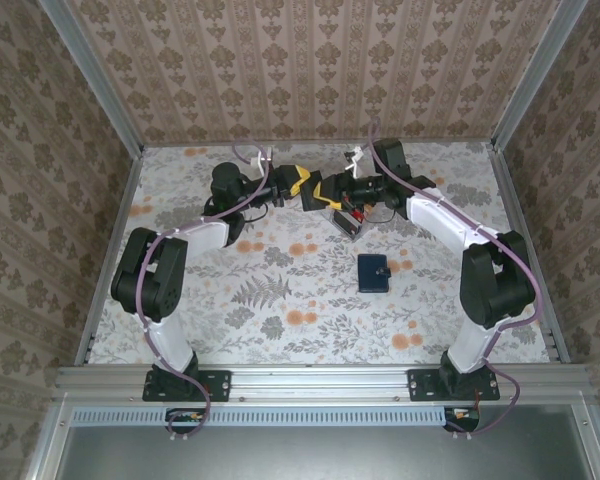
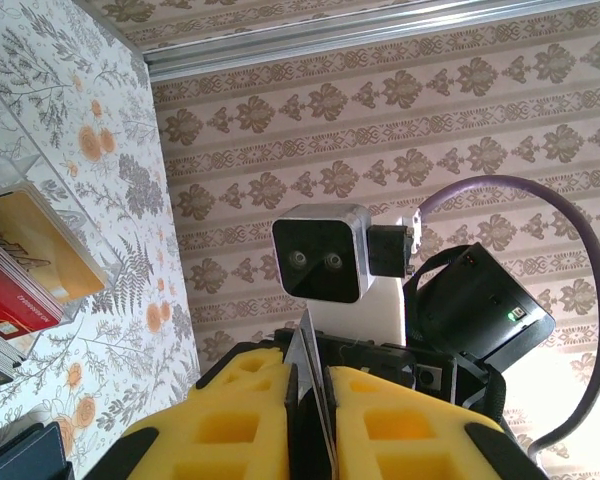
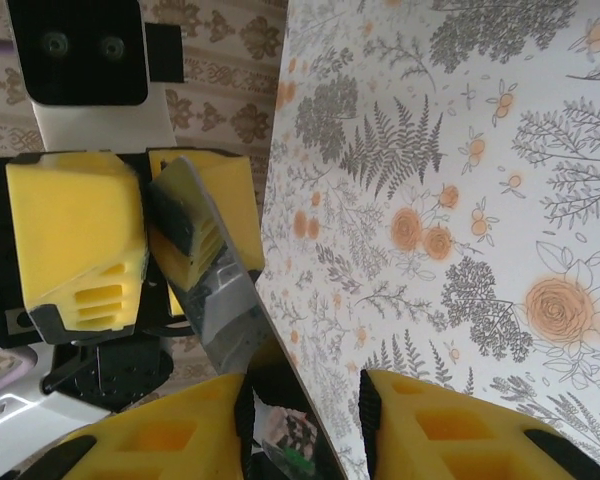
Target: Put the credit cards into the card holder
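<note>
Grey card [image 3: 215,290] pinched by the left end effector [image 2: 308,378] — right end effector [image 3: 305,400] spread at its tip

The credit cards [image 2: 25,255] are glossy plastic, the box [image 2: 77,243] clear, the card holder [image 1: 373,272] matt.

The left wrist view's edge cuts off the clear box [image 2: 50,215] and the credit cards [image 2: 25,265] in it; only a corner of the card holder [image 2: 25,455] shows. In the right wrist view the lower end of the grey card [image 3: 215,290] blurs between the fingers of the right gripper [image 3: 305,400]; contact unclear
</note>
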Robot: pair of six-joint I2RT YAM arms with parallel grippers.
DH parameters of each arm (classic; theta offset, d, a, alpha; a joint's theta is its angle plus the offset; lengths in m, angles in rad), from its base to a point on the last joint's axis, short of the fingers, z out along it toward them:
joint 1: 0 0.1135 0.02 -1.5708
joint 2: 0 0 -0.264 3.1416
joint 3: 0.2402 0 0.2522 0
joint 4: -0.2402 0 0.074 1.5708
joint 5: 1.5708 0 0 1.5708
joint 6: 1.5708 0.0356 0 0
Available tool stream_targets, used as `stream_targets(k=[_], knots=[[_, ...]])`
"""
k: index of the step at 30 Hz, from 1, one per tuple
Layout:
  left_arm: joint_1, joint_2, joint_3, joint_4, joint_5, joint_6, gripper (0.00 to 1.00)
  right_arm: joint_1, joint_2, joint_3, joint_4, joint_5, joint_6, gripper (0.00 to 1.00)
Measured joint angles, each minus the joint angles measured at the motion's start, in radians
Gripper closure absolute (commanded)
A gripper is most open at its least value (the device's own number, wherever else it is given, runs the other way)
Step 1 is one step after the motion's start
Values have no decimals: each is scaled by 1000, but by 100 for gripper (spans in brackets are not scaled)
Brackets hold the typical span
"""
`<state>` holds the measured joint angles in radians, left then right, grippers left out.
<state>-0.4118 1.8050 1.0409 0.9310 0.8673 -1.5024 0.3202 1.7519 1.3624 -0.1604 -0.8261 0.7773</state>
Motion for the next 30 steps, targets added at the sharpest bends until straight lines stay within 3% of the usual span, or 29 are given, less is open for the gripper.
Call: stream_targets(k=[5,21,30], knots=[[1,0,-6,1,-2,-2,83,-2,0,0,0,10,18,68],[8,0,-34,-19,-24,-6,83,-25,-28,-48,55,56,87,94],[22,0,-53,-8,-31,-26,87,-40,-35,-64,75,85,115,94]])
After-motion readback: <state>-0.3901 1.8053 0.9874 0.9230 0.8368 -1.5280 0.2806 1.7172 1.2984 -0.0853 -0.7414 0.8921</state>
